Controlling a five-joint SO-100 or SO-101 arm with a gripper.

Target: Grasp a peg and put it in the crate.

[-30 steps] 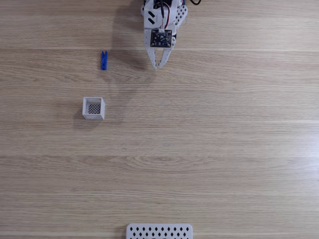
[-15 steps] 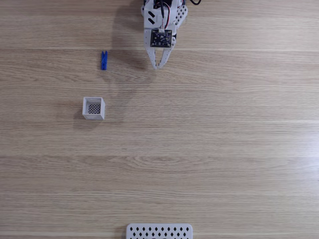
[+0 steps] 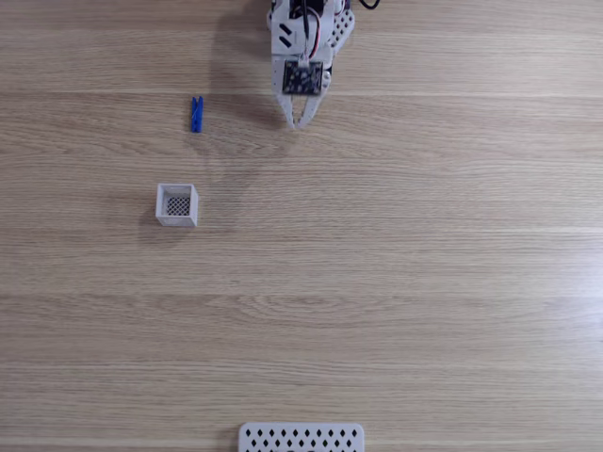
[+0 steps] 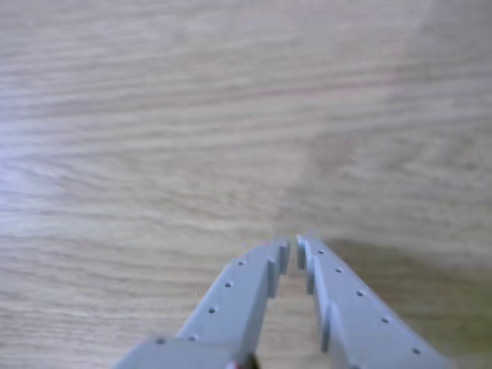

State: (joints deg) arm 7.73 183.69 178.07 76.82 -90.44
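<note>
In the fixed view, a small bright-blue peg [image 3: 196, 114] lies on the wooden table at upper left, pointing up and down the picture. Below it sits the tiny white square crate [image 3: 177, 204] with its dark mesh bottom, nothing inside. My white gripper [image 3: 296, 123] hangs at the top centre, well to the right of the peg, tips pointing down the picture. Its fingers meet at the tips with nothing between them. The other view looks down the gripper [image 4: 294, 248], whose two grey fingers [image 4: 246, 296] are shut above bare wood.
A wide flat white panel with diamond-shaped holes [image 3: 301, 438] lies at the bottom edge of the fixed view. The arm casts a shadow [image 3: 231, 56] left of the gripper. The wooden table [image 3: 396, 282] spreads open to the right and below.
The gripper has tilted and its circuit board has shifted slightly down the picture, while its tips are almost where they were. Peg and crate have not moved.
</note>
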